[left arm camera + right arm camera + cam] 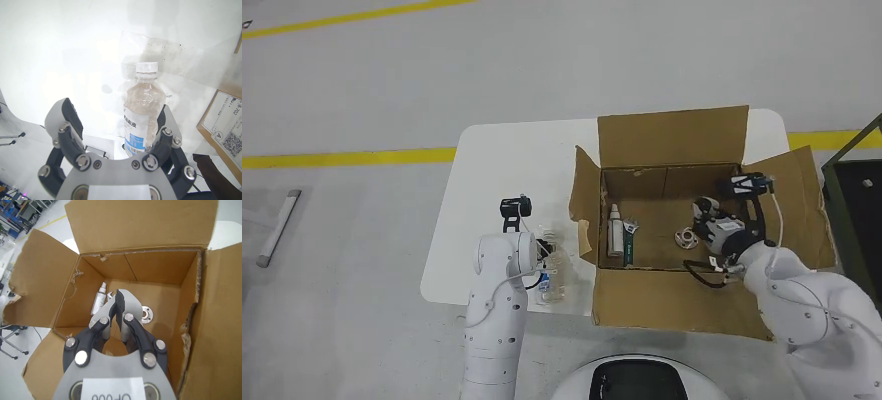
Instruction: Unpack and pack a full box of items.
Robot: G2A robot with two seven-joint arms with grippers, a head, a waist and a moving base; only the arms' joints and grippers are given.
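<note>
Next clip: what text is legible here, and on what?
"消毒液": bottle label; finer print and barcode too small.
"8-702" and a circled "A": shipping label on the cardboard box; the rest, with its QR code, too small.
"OP006", upside down and cut off, uncertain: sticker on the right end effector.

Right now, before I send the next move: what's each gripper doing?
Left gripper: open, straddling the bottle, not clamped.
Right gripper: shut, empty, over the box.

top: overhead, distant | wrists: close, downward | top/right wrist share box [672,138] [151,266] interior
</note>
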